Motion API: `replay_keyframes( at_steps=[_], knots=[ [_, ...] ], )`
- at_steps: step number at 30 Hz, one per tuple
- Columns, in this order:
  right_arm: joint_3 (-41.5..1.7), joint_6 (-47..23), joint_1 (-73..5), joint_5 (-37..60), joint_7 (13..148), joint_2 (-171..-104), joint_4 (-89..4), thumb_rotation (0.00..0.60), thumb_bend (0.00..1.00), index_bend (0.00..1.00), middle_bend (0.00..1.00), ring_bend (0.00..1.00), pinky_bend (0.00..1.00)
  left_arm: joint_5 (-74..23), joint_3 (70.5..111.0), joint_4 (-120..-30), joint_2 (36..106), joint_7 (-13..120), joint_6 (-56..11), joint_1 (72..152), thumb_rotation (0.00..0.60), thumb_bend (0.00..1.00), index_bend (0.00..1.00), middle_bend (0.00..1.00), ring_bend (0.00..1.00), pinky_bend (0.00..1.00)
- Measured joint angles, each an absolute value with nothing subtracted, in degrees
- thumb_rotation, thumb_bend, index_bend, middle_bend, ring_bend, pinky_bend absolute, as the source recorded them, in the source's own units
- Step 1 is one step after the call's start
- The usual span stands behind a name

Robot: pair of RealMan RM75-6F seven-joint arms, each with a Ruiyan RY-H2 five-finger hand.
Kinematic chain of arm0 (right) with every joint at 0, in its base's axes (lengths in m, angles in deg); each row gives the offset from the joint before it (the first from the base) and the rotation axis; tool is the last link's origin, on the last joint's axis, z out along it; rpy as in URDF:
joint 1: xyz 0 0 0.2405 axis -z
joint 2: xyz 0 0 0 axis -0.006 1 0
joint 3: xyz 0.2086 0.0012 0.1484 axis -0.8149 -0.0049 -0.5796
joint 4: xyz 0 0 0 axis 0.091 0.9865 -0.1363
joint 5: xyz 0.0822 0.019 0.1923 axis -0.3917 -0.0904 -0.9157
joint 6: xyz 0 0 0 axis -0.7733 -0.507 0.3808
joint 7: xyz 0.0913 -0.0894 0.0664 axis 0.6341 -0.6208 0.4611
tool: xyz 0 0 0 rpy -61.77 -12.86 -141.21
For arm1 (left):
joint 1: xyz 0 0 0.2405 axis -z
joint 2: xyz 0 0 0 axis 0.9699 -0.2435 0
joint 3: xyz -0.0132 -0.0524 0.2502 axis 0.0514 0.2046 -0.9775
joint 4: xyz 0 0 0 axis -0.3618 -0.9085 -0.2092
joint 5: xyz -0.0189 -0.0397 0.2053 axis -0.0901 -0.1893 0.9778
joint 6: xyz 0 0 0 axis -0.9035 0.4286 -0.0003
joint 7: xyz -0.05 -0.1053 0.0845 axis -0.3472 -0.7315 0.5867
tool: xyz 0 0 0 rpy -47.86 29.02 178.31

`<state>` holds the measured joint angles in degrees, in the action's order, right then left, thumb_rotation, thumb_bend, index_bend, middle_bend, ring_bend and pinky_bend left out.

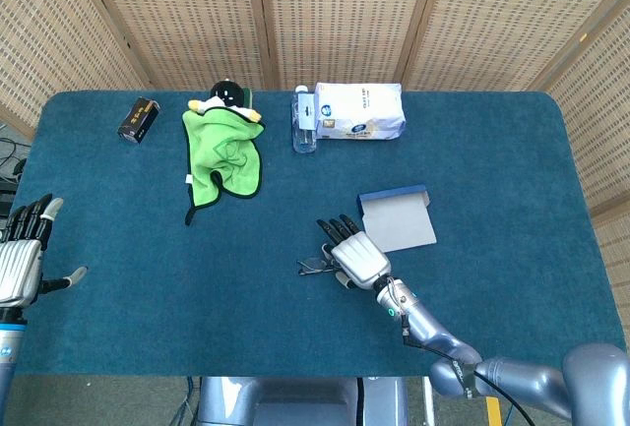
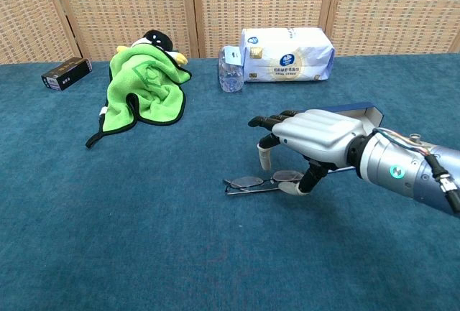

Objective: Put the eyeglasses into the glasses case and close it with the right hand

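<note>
Early stage: right hand (image 2: pixel 309 138) hovers palm-down, fingers spread, holding nothing, over the eyeglasses (image 2: pixel 262 182) lying on the table right under its fingertips; open glasses case (image 1: pixel 399 219) just behind the hand; pickup, insert, close all left.

Worktop (image 1: pixel 512 151): rectangular, rounded far corners, fully covered in dark teal short-pile carpet-like fabric. Behind it: folding screen (image 1: pixel 345 13) of tan woven wicker panels in light wood frames, spanning the full width in both views. More screen panels angle in at left (image 1: pixel 39 42) and right (image 1: pixel 600 72) sides. Light is even and diffuse, soft shadows only. Grey base (image 1: pixel 285 398) under the near edge in head view. Strip of floor with dark cables at far left (image 1: pixel 8 155).
</note>
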<state>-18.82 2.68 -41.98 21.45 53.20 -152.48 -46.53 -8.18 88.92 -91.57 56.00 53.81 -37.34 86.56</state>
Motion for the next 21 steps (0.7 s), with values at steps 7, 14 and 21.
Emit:
replay_keyframes(
  at_steps=[7,14,21],
  knots=[
    [-19.0,2.5,-42.6,19.6,52.6,-154.7,-44.2,0.600,0.41,0.42,0.00,0.00,0.00,-8.5,89.0,-91.5,56.1,53.9,-37.2,86.6,0.600,0.00,0.00,0.00,0.00,0.00],
    [-18.8,1.9,-42.6,19.1,53.8,-155.9,-42.6,0.600,0.41,0.48,0.01,0.00,0.00,-8.5,89.0,-91.3,56.1,53.9,-37.0,86.7,0.600,0.00,0.00,0.00,0.00,0.00],
    [-18.5,2.1,-43.0,18.7,54.4,-157.1,-41.1,0.600,0.41,0.50,0.02,0.00,0.00,-8.7,89.0,-91.3,56.2,54.0,-36.8,86.8,0.600,0.00,0.00,0.00,0.00,0.00]
  ],
)
